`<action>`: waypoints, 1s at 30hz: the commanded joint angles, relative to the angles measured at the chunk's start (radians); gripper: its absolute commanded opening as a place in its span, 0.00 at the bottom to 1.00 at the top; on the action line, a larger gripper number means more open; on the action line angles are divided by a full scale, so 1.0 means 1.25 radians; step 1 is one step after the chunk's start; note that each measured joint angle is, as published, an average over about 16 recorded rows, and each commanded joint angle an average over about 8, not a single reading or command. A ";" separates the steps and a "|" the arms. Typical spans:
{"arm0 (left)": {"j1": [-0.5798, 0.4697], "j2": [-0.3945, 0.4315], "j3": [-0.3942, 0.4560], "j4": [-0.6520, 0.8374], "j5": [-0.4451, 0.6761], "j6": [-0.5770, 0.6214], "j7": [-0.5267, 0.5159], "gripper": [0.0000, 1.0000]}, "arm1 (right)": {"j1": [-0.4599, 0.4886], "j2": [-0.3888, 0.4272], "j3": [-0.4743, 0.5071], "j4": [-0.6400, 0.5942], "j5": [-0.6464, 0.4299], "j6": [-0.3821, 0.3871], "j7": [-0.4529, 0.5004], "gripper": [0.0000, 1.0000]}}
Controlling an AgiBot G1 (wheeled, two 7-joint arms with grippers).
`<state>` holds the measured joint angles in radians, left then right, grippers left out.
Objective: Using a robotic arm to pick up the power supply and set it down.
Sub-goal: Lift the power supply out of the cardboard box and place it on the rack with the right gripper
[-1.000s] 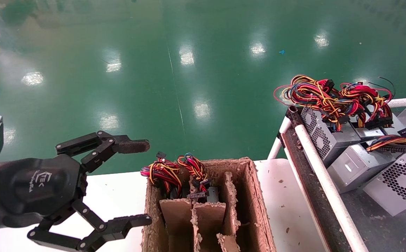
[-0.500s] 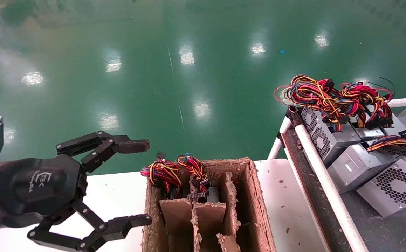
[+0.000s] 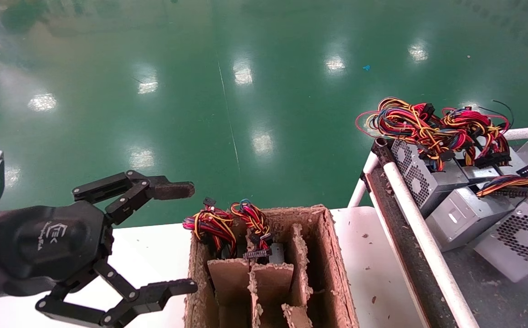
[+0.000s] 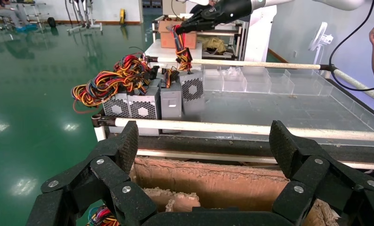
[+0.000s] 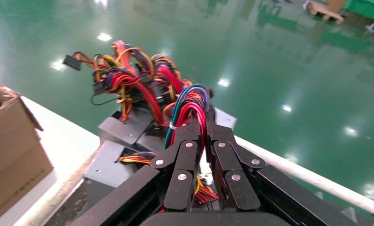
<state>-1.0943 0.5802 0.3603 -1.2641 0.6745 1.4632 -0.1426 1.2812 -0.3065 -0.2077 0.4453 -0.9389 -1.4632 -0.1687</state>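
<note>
1. The bench point(image 3: 154, 246) is white and lies under the left claw point(image 3: 179, 239); a railed rack point(image 3: 421, 237) with white tube rails stands well off on the far side of the carton from that claw.
2. A torn cardboard carton point(image 3: 332, 259) with dividers stands on the bench just beside the left claw's fingertips; coloured wire bundles point(image 3: 227, 223) stick out of its far compartments.
3. Several grey boxes point(image 3: 462, 214) crowd the rack, their red-yellow wires point(image 3: 428, 123) heaped over the far rail.
4. The power supply point(image 3: 521, 239) — grey, with a round fan grille — is tilted over the rack's inside, beside the other grey boxes; in the left wrist view point(image 4: 193, 92) it hangs upright by its wire bundle point(image 4: 182, 47) just below the right claw point(image 4: 187, 28).
5. The right claw point(image 5: 207, 134) is closed on that wire bundle point(image 5: 189, 106), the fingers pinched together around the red, blue and green strands.
6. The left claw point(image 4: 201, 150) hangs idle with its fingers spread wide — nothing between them — beside the carton.
</note>
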 commanded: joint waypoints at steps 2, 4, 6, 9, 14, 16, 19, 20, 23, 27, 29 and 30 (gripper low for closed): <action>0.000 0.000 0.000 0.000 0.000 0.000 0.000 1.00 | 0.001 -0.007 -0.004 0.005 -0.003 -0.005 0.002 0.00; 0.000 0.000 0.000 0.000 0.000 0.000 0.000 1.00 | 0.000 -0.011 -0.006 0.009 -0.004 -0.007 0.005 0.00; 0.000 0.000 0.000 0.000 0.000 0.000 0.000 1.00 | 0.000 -0.015 -0.007 0.015 -0.005 -0.009 0.008 0.00; 0.000 0.000 0.000 0.000 0.000 0.000 0.000 1.00 | 0.000 -0.020 -0.010 0.024 -0.006 -0.011 0.013 0.00; 0.000 0.000 0.000 0.000 0.000 0.000 0.000 1.00 | -0.006 -0.026 -0.013 0.038 -0.008 -0.008 0.017 0.00; 0.000 0.000 0.000 0.000 0.000 0.000 0.000 1.00 | -0.011 -0.026 -0.013 0.040 -0.008 -0.006 0.018 0.00; 0.000 0.000 0.000 0.000 0.000 0.000 0.000 1.00 | -0.019 -0.025 -0.012 0.040 -0.006 -0.003 0.019 0.00; 0.000 0.000 0.000 0.000 0.000 0.000 0.000 1.00 | -0.022 -0.024 -0.012 0.039 -0.005 -0.003 0.019 0.04; 0.000 0.000 0.000 0.000 0.000 0.000 0.000 1.00 | -0.030 -0.022 -0.010 0.038 -0.002 -0.002 0.020 0.36; 0.000 0.000 0.000 0.000 0.000 0.000 0.000 1.00 | -0.039 -0.020 -0.007 0.040 0.004 0.001 0.021 0.85; 0.000 0.000 0.000 0.000 0.000 0.000 0.000 1.00 | -0.043 -0.020 -0.006 0.043 0.007 0.003 0.022 1.00; 0.000 0.000 0.000 0.000 0.000 0.000 0.000 1.00 | -0.045 -0.020 -0.005 0.044 0.008 0.004 0.023 1.00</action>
<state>-1.0944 0.5801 0.3606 -1.2641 0.6742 1.4631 -0.1424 1.2263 -0.3314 -0.2139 0.5012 -0.9289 -1.4581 -0.1397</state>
